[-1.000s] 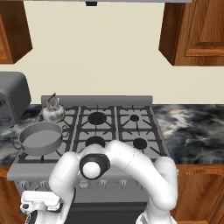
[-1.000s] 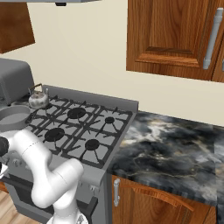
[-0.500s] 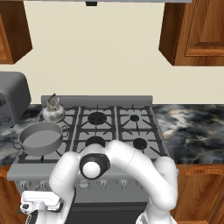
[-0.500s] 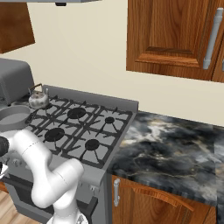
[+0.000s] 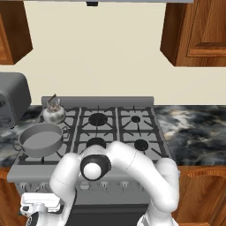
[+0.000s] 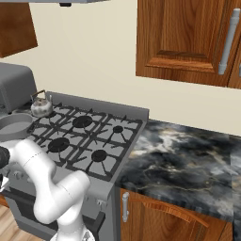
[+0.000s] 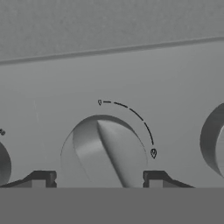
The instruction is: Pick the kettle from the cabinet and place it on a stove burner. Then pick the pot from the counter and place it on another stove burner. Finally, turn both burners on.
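Note:
The silvery kettle (image 5: pixel 54 114) stands on the back left burner of the grey stove (image 5: pixel 145 130). In front of it, the wide grey pot (image 5: pixel 40 139) rests on the front left burner. My gripper (image 7: pixel 98 180) is down at the stove's front panel, open, with one fingertip (image 7: pixel 41 179) on each side of a round grey knob (image 7: pixel 105 151). The knob's ridge slants from upper left to lower right. I cannot tell whether the fingers touch it. From the right base view, the kettle (image 6: pixel 41 107) and the pot (image 6: pixel 12 124) sit at the far left.
Neighbouring knobs (image 7: pixel 214 142) sit close on both sides of the one I face. The wall cabinet with its bar handle (image 6: pixel 228 42) hangs upper right, its door closed. Marbled counter (image 6: pixel 188 160) lies right of the stove. A grey microwave (image 5: pixel 11 99) stands left.

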Robot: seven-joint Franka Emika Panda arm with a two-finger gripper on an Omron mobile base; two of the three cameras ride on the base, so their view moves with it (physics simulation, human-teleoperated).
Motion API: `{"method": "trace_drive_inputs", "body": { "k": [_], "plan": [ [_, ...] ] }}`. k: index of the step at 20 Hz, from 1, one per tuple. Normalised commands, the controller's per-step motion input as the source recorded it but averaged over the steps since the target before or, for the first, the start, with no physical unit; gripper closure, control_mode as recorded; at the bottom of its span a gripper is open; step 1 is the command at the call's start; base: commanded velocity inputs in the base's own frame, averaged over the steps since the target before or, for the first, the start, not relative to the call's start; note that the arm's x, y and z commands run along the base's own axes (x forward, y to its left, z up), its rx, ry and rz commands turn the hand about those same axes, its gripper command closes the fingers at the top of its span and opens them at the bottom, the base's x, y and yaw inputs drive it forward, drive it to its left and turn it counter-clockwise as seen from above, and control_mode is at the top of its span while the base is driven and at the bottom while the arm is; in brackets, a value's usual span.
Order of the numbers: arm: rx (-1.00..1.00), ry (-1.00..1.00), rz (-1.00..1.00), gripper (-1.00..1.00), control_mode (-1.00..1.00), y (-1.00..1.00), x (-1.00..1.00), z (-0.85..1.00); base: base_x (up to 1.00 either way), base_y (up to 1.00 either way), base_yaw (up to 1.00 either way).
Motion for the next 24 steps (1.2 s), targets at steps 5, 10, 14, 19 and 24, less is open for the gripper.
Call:
{"method": "trace_drive_inputs", "body": {
  "k": [5,10,14,19,24],
  "plan": [
    [-0.04,0.0,0.01,1.0,-1.0,0.0,0.0,0.0,0.0,0.0,0.0],
    [-0.09,0.0,0.0,1.0,-1.0,0.0,0.0,0.0,0.0,0.0,0.0],
    [-0.12,0.01,0.0,1.0,-1.0,0.0,0.0,0.0,0.0,0.0,0.0],
    [-0.14,0.05,0.0,1.0,-1.0,0.0,0.0,0.0,0.0,0.0,0.0],
    [-0.14,0.05,0.0,1.0,-1.0,0.0,0.0,0.0,0.0,0.0,0.0]
  ]
}}
